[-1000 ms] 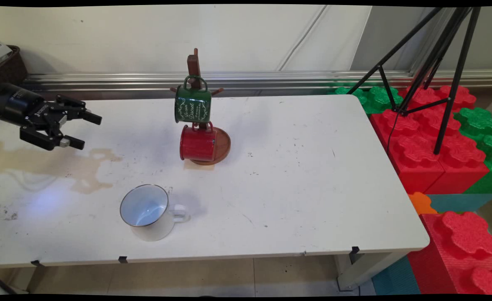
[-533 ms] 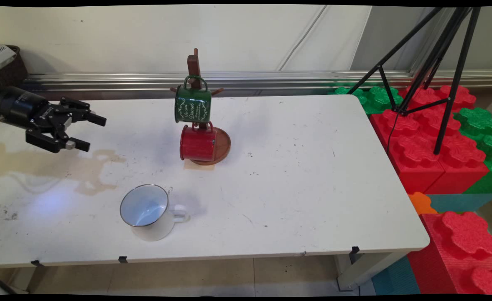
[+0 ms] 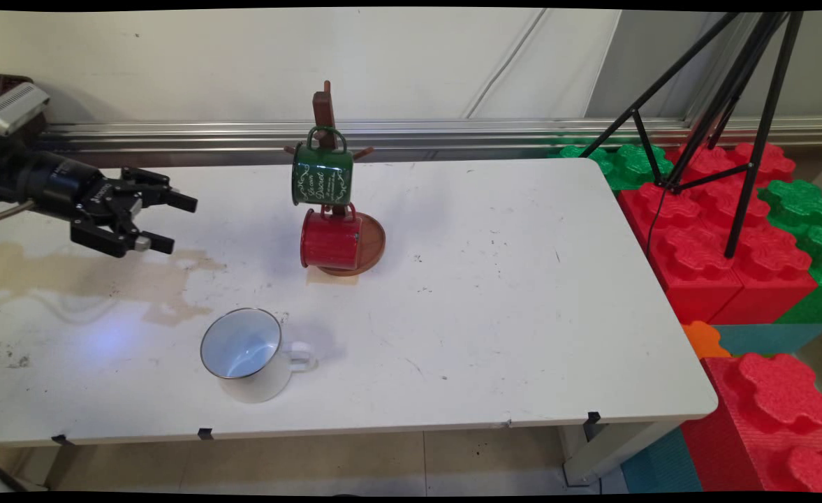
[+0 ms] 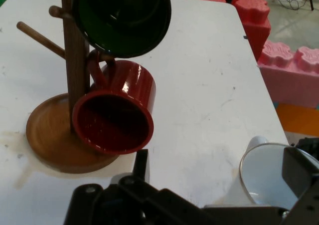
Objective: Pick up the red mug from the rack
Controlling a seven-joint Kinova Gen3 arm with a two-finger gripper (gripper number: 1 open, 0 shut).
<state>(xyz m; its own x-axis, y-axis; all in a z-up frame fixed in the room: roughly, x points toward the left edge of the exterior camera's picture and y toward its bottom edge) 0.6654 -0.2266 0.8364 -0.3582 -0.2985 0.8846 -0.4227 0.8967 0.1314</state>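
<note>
White table [image 3: 508, 293]: pincer [image 3: 166, 222] spread, empty, hovering left of mug tree [image 3: 327, 112]; white mug [image 3: 246, 354] nearby.

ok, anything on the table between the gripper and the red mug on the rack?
Nothing visible. The open gripper hangs left of the red mug; only bare, stained table lies between. The white mug sits nearer the front edge, off that line.

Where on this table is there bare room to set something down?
The table's right half, from the mug tree to the right edge, is bare. So is the front strip right of the white mug. The table is also bare where the open end effector hovers, left of the hanging green mug and red mug.
</note>
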